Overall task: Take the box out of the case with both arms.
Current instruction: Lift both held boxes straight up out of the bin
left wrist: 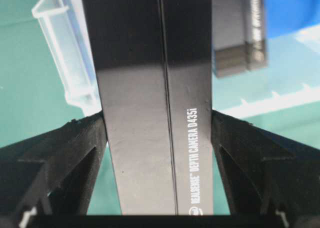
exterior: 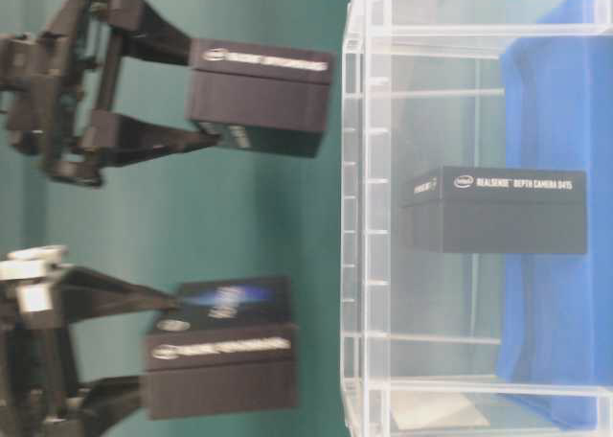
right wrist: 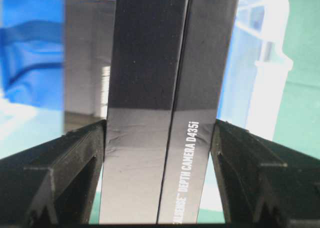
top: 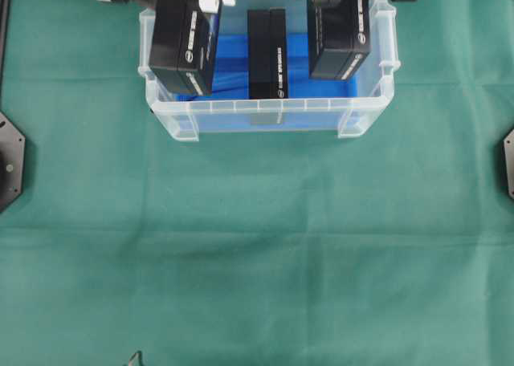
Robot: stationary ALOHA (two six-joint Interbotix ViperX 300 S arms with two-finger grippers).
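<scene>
The case (top: 265,107) is a clear plastic bin with a blue sheet (top: 233,61) on its bottom, at the top middle of the overhead view. My left gripper (left wrist: 157,117) is shut on a black box (top: 186,41), both fingers pressed flat on its sides. My right gripper (right wrist: 160,124) is shut the same way on a second black box (top: 339,35). At table level both held boxes (exterior: 225,365) (exterior: 259,97) hang clear of the case's rim (exterior: 352,217). A third black box (exterior: 493,210) stands inside the case, between the other two.
Green cloth (top: 257,262) covers the table in front of the case. Black base plates sit at the left edge (top: 10,161) and the right edge (top: 507,161). The case's corner rim (left wrist: 55,18) lies just below the left box.
</scene>
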